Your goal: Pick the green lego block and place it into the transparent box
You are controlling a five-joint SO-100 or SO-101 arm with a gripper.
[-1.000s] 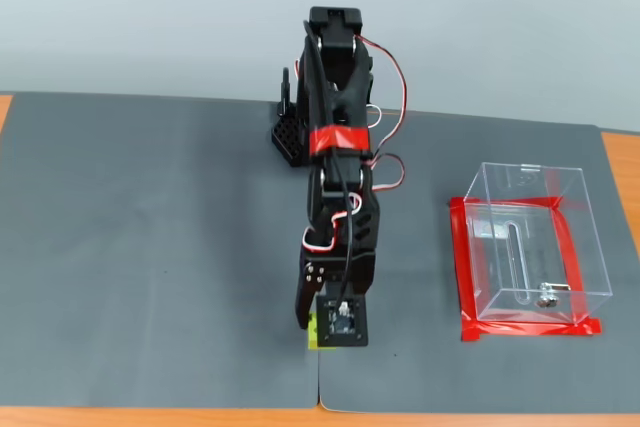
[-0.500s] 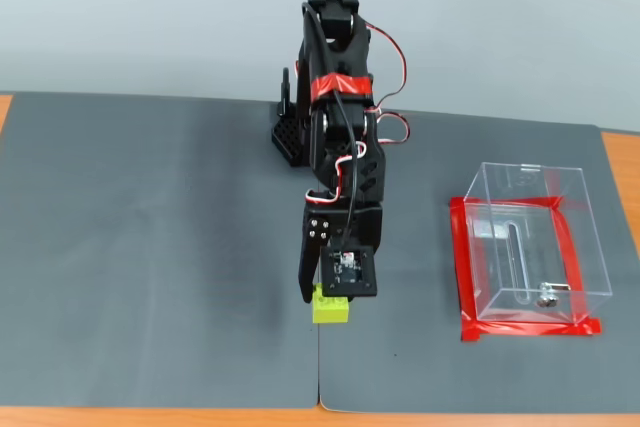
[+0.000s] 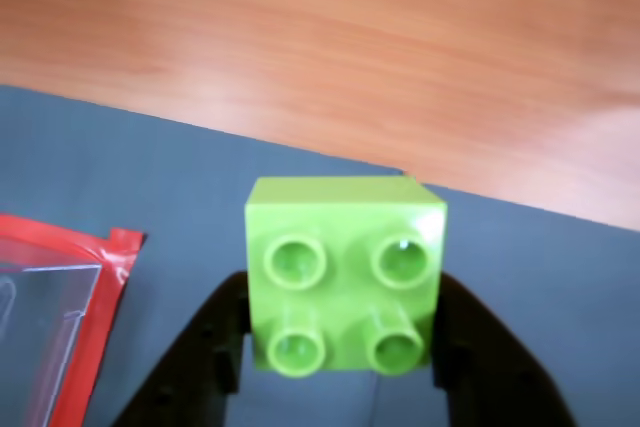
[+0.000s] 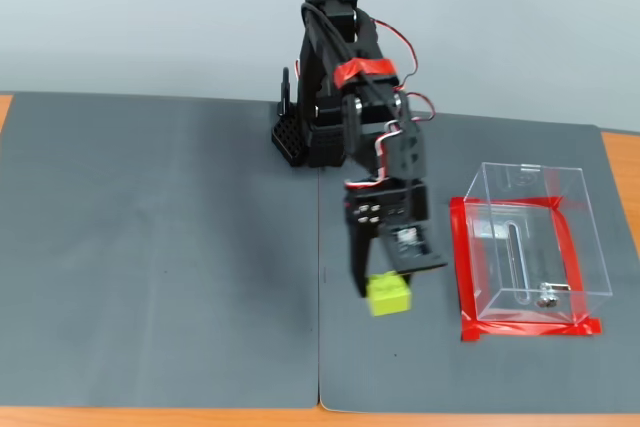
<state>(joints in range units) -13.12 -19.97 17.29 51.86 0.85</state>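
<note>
The gripper pinched the block, held clear above the mat. The arm had risen, angled toward the box, which stood near on the right in the fixed view.

Pale grey wall behind, dark grey mat w/ centre seam, wooden tabletop

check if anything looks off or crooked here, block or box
Nothing stands out. The green lego block sits squarely between the fingers of the hand, studs intact. The transparent box stands upright inside its red tape border, with a small metal piece on its floor.
</note>
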